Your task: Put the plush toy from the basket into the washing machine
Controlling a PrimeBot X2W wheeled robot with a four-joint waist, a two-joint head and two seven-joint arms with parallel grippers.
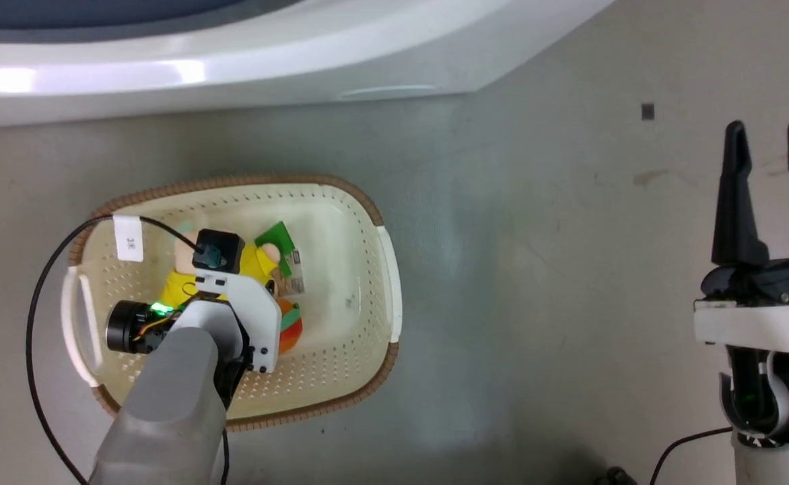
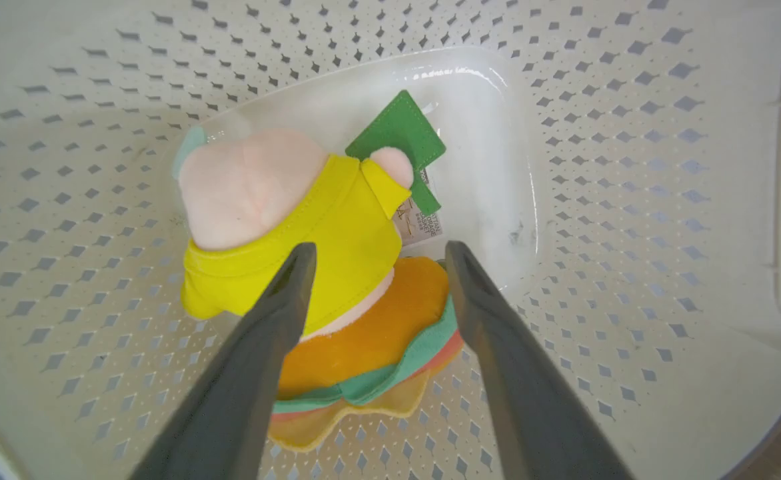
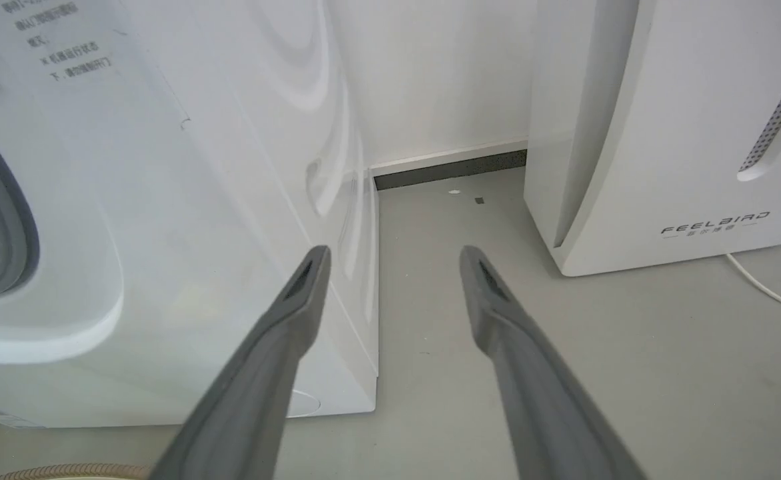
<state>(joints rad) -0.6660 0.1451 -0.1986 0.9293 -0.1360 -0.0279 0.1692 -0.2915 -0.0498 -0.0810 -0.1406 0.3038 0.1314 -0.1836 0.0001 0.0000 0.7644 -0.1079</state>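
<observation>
While the left hand (image 2: 378, 252) hangs spread over the plush toy (image 2: 347, 220) lying on the basket (image 2: 630, 200) floor, head toward 10 o'clock, advise sinking lower, then closing across the yellow body. The right hand (image 3: 394, 257) is apart, idle beside the washing machine (image 3: 164, 200).

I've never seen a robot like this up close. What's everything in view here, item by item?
floor: one, grey, under everything
washing machine: one, white with a grey-ringed porthole, standing on the floor
basket: one, cream-white with a brown rim, on the floor before the washing machine
plush toy: one, peach-pink, yellow, green and orange, lying in the basket
FEELBIRD appliance: one, white, beside the washing machine, gap between
white cable: one, on the floor by the FEELBIRD appliance
left gripper: one, dark, open, down in the basket, astride the plush toy
right gripper: one, dark, open, holding nothing, over the floor
</observation>
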